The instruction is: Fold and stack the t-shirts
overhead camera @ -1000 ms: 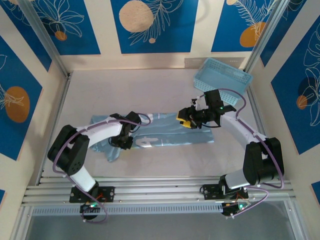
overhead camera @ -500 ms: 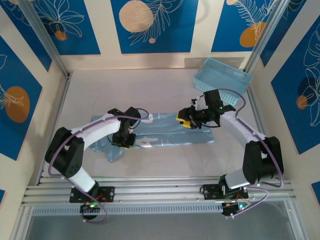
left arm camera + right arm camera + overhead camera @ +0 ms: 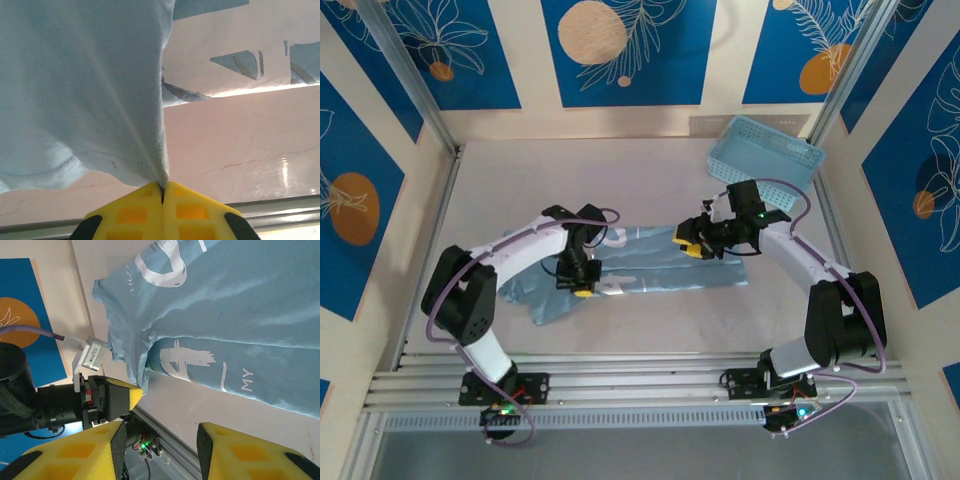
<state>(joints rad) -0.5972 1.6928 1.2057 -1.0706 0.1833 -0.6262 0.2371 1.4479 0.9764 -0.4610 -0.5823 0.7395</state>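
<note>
Pinching a fold of the light dusty-blue soft cotton t-shirt (image 3: 80, 90), the left gripper (image 3: 162, 192) has its yellow fingers pressed flat together, with the hemmed edge caught right at their tips (the cloth fans away from them in a taut ridge). Seen from the top camera, the t-shirt (image 3: 660, 262) lies stretched sideways across the middle of the pale grey table (image 3: 620, 180), between the two arms. Its left part is rumpled, and the left gripper (image 3: 582, 290) sits over its near edge. The right gripper (image 3: 688, 243) hovers at the shirt's far right part; in the right wrist view its jaws stand moderately apart with nothing between them (image 3: 160, 440), above the white printed lettering (image 3: 165, 265). A rigid light-blue plastic lattice basket (image 3: 765, 150) sits at the far right corner, well apart from the shirt.
</note>
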